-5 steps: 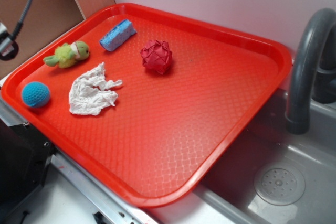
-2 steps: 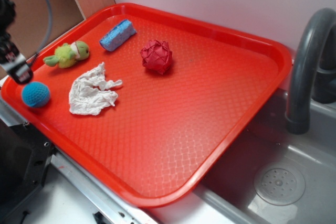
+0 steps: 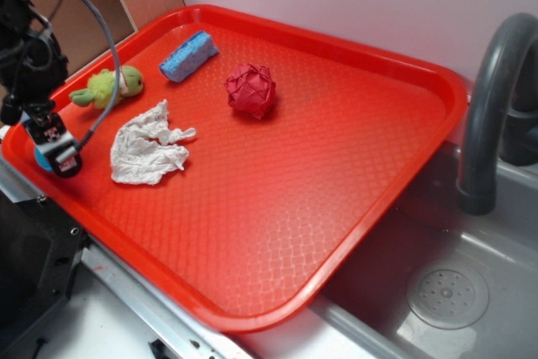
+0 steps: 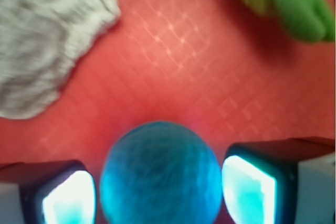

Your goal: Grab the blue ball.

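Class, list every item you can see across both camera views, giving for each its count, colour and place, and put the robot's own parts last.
Tray: one, red, resting over the sink edge.
Blue ball: one, turquoise-blue, near-left tray corner, between the gripper's fingers.
Red ball: one, red, faceted, tray's upper middle.
Sponge: one, blue, far-left of tray.
Plush toy: one, green, left edge.
Cloth: one, white, crumpled, beside the ball.
Sink: one, grey, lower right.
Faucet: one, dark grey, right.
Gripper: one, black, open, straddling the ball.
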`<state>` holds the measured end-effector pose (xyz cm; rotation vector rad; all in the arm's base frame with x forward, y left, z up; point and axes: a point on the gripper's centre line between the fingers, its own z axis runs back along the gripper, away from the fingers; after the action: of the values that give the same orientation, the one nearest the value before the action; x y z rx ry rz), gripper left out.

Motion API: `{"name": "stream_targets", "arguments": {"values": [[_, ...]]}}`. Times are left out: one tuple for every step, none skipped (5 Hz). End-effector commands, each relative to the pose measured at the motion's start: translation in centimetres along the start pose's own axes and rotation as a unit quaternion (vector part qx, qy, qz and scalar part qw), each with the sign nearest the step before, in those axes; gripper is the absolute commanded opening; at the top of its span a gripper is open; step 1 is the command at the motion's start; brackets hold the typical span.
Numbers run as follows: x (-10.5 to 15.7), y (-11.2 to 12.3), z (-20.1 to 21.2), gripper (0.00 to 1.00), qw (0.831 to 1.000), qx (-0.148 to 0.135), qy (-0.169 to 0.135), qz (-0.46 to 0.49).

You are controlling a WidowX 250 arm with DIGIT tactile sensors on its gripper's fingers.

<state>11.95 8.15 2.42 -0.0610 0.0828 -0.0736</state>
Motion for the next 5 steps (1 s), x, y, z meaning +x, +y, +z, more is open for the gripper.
{"name": "stream_targets", "arguments": {"values": [[-0.4,0.6,-2.1,0.00,0.996,0.073,0.033,0.029],[-0.5,0.3,-2.0,0.00,0.997,0.071,0.032,0.022],[-0.8,0.0,0.9,0.00,0.994,0.091,0.024,0.052],[-0.1,-2.1,5.6,0.00,0.993,0.087,-0.014,0.083],[1.6,-6.4,10.6,0.00,0.993,0.070,-0.054,0.077]]}}
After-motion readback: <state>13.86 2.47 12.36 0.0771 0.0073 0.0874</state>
